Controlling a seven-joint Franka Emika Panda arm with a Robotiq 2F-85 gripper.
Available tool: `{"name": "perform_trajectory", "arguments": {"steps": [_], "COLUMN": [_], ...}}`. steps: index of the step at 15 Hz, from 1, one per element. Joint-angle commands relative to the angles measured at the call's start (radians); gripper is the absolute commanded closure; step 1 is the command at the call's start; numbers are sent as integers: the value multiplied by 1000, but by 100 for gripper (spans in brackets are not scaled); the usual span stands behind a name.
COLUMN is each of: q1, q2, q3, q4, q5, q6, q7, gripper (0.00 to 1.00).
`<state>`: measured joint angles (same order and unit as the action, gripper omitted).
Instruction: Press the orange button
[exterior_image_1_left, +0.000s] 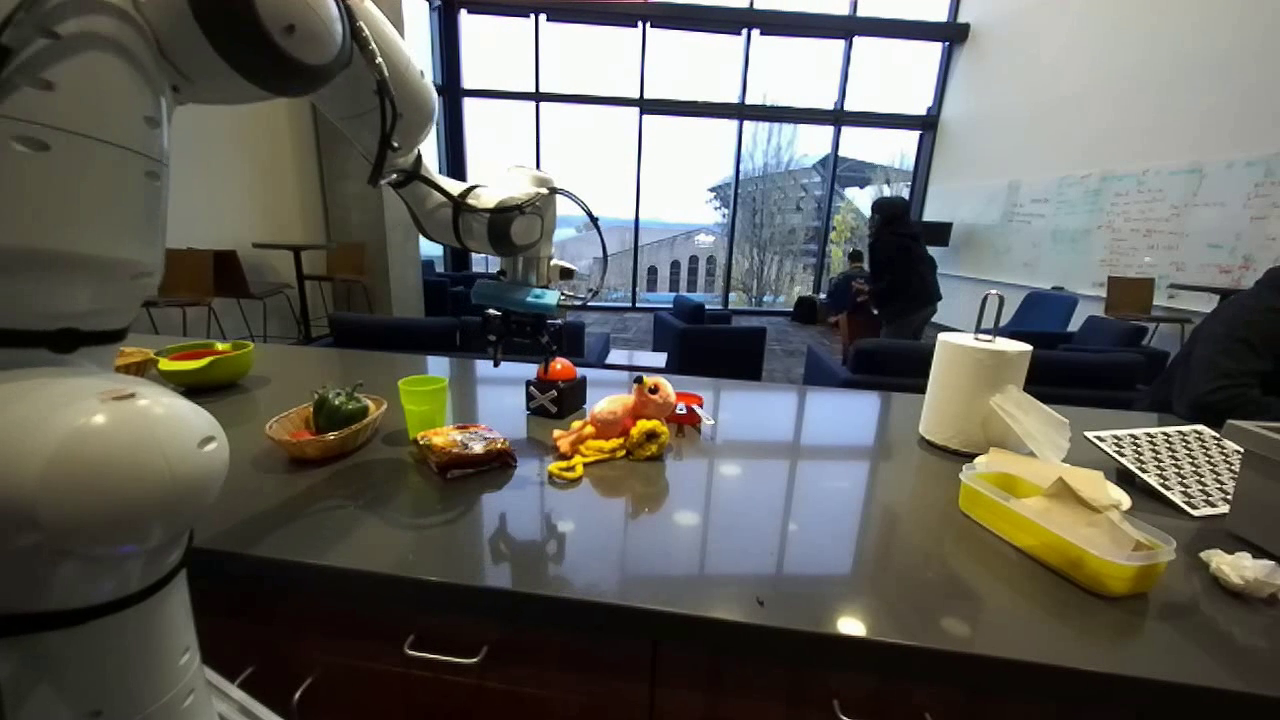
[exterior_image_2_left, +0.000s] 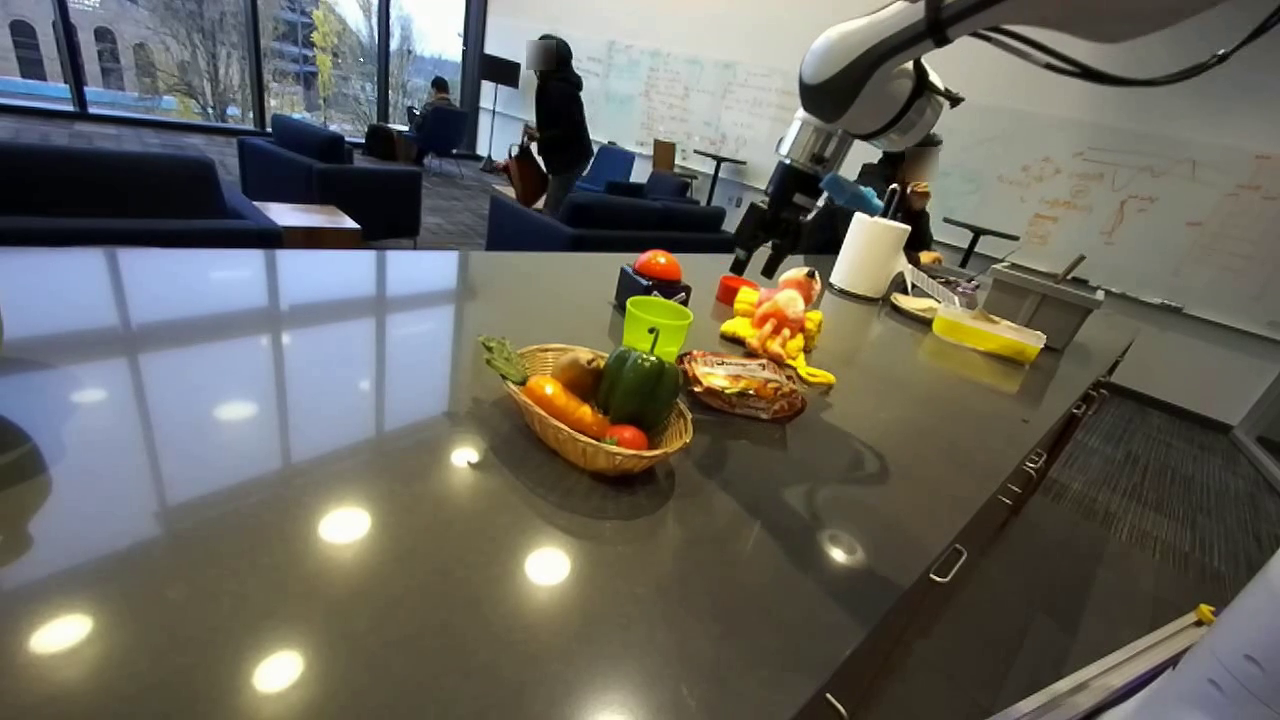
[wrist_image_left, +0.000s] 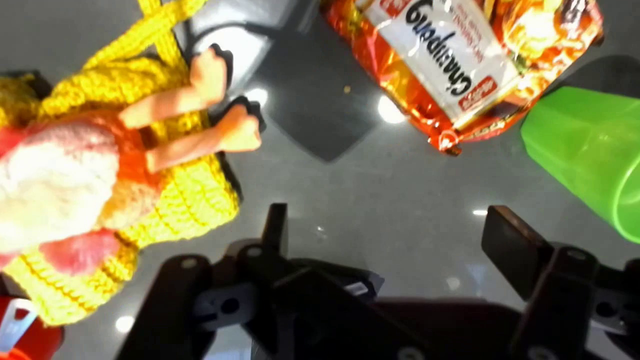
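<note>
The orange button is a round dome on a black box marked with a white X. It stands on the counter and also shows in an exterior view. My gripper is open and empty, pointing down above the counter. In an exterior view the gripper is apart from the button, over toward the plush bird. In the wrist view the fingertips are wide apart over bare counter. A dark corner of the box shows between them. The button's dome is hidden in the wrist view.
A pink plush bird lies on yellow knit beside the box. A red item is behind it. A green cup, a noodle packet and a vegetable basket stand nearby. Paper towels stand farther along.
</note>
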<state>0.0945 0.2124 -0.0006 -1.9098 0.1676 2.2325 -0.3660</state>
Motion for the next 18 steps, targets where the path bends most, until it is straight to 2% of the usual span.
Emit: {"name": "perform_trajectory", "arguments": {"steps": [1,7,8,9,11,18], "q1": [-23,-16,-14,-13,-10,7], "q2": [168,408,445,480,548,761], "q3": [41,77,81,83,87,87], "q4": [258,612,668,723,830,1187], "q5": [-53,-107,-114,-121,-128,-134], "q6": [-67,-149,-167,-183,-217,-350], "q7": [20,48,51,54,59,61], "gripper": [0,0,16,26,39,94]}}
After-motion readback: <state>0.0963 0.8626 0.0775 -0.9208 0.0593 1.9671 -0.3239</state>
